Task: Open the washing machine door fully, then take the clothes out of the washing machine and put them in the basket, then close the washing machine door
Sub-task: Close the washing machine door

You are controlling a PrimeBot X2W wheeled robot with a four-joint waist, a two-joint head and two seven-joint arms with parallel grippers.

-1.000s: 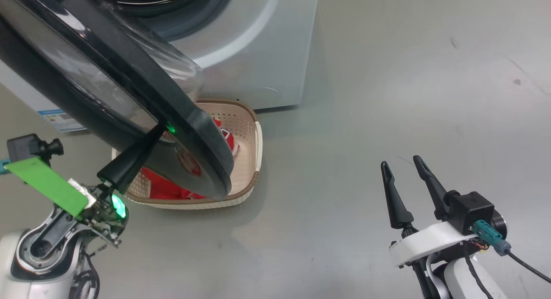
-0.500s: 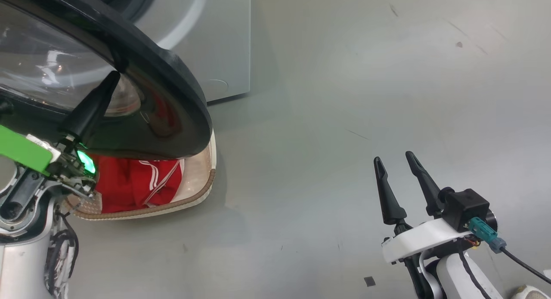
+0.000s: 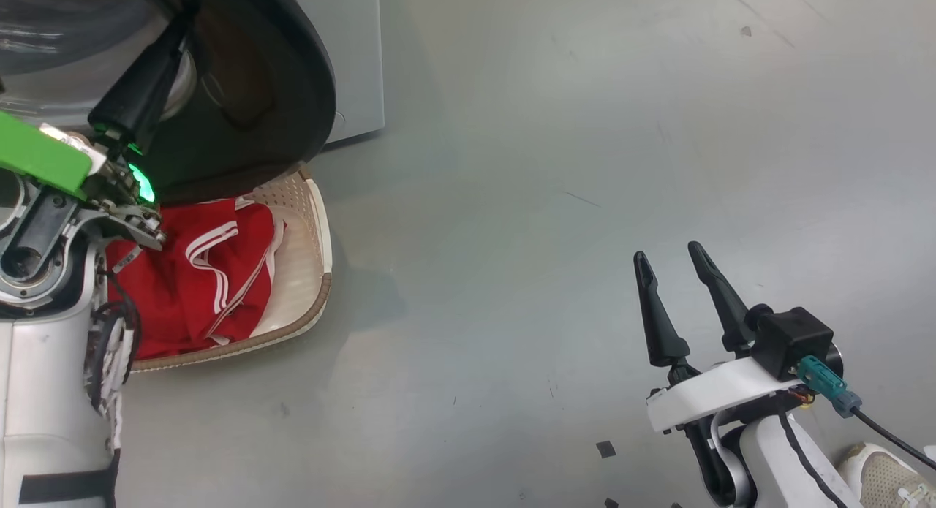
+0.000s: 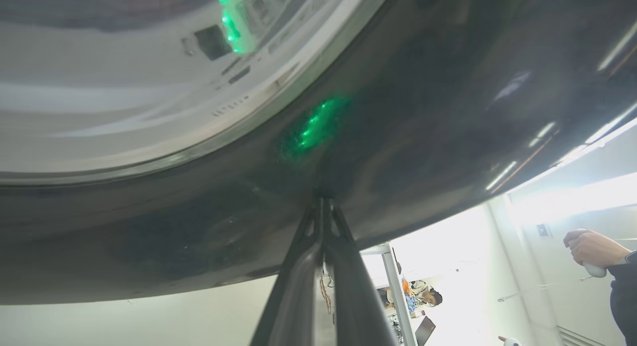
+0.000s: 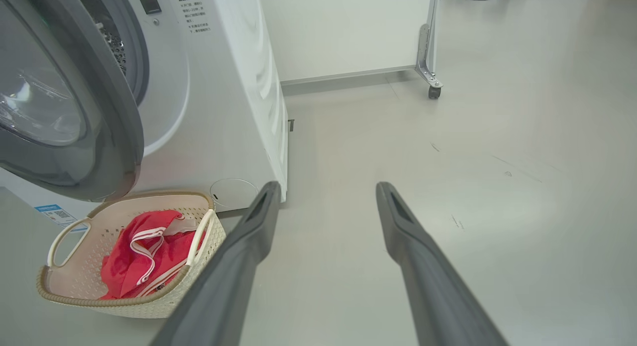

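Observation:
The washing machine (image 5: 224, 112) stands at the left with its door (image 5: 74, 112) partly swung out above the basket (image 5: 124, 298). Red clothes (image 5: 134, 256) with white stripes lie in the basket (image 3: 311, 223); in the head view the clothes (image 3: 197, 274) sit below the door's black rim (image 3: 285, 77). My left gripper (image 3: 175, 40) is shut, with its tips touching the door's outer face. In the left wrist view the left gripper (image 4: 322, 202) touches the glossy rim (image 4: 423, 112) just below the glass. My right gripper (image 3: 667, 254) hangs open over bare floor, well right of the basket, with nothing between its fingers (image 5: 249, 246).
A machine corner (image 3: 358, 55) borders grey floor to the right. A wheeled frame leg (image 5: 430, 62) stands at the back by a white wall. A shoe (image 3: 877, 471) shows at the lower right corner. A person's hand (image 4: 587, 246) holding a controller appears at the right.
The head camera has turned, shifting the whole picture. The door has swung in toward the machine with my shut left gripper against it, uncovering more of the basket. The right gripper has stayed open.

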